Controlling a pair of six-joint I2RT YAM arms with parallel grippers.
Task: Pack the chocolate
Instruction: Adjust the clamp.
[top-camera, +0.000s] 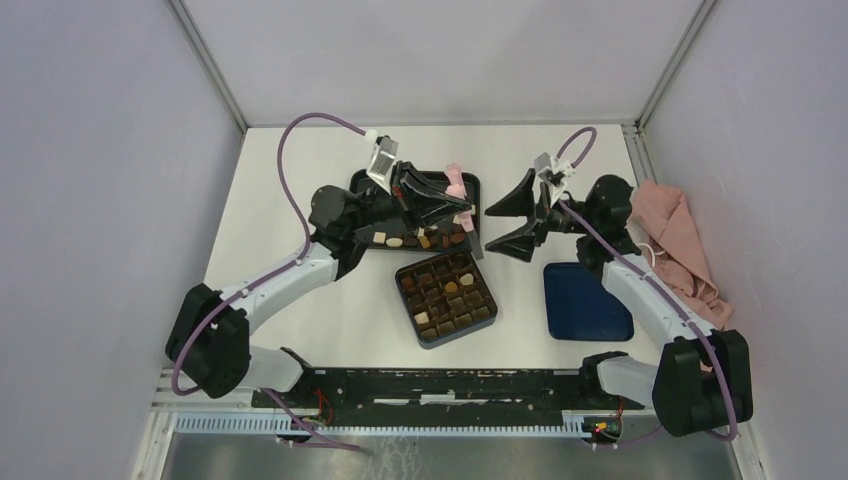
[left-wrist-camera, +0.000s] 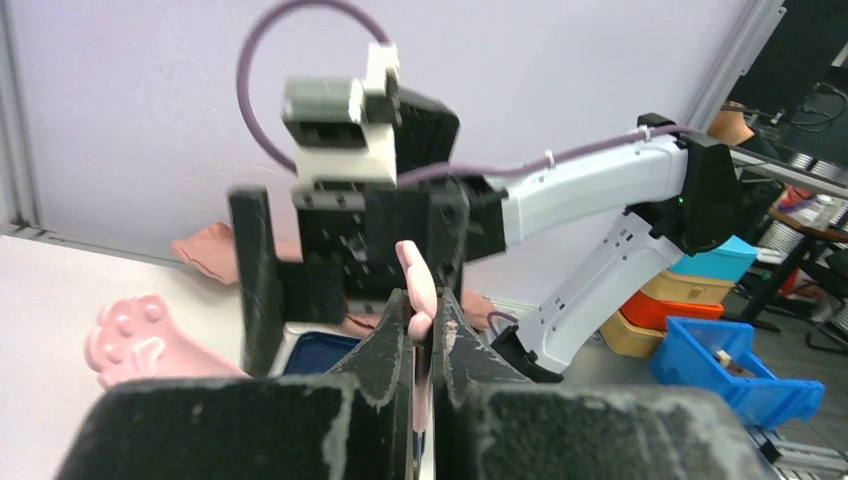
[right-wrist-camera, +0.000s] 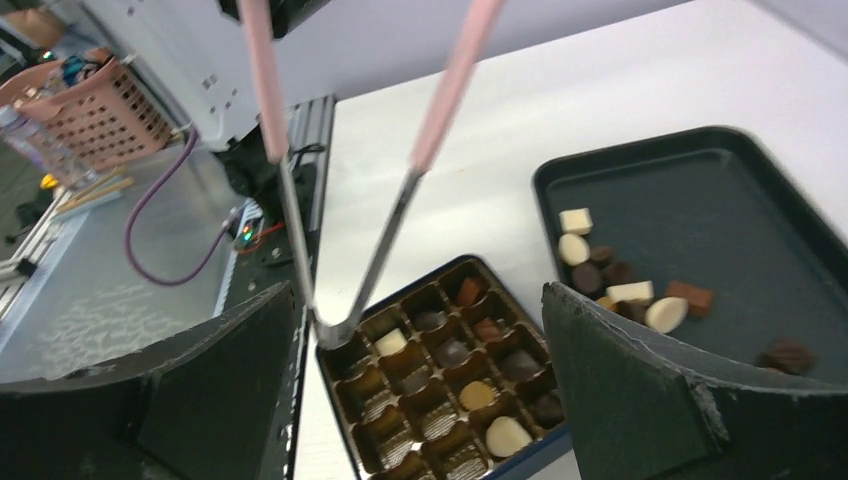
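White table (top-camera: 520, 300): black tray (right-wrist-camera: 720, 200), compartment box (top-camera: 461, 332), blue tray (top-camera: 587, 300), pink cloth (top-camera: 680, 240).

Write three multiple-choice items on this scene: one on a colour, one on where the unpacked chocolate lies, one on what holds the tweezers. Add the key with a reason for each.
1. The flat lid is: A red; B dark blue; C white.
2. The unpacked chocolate lies: A on that lid; B in the black tray; C in the right gripper.
3. The pink tweezers are: A lying in the tray; B clamped in the left gripper; C clamped in the right gripper.

Key:
1 B: the top view shows the lid dark blue.
2 B: the right wrist view shows the loose pieces lying in the tray.
3 B: the left wrist view shows the left gripper's fingers shut on the tweezers, while the right gripper stands open.
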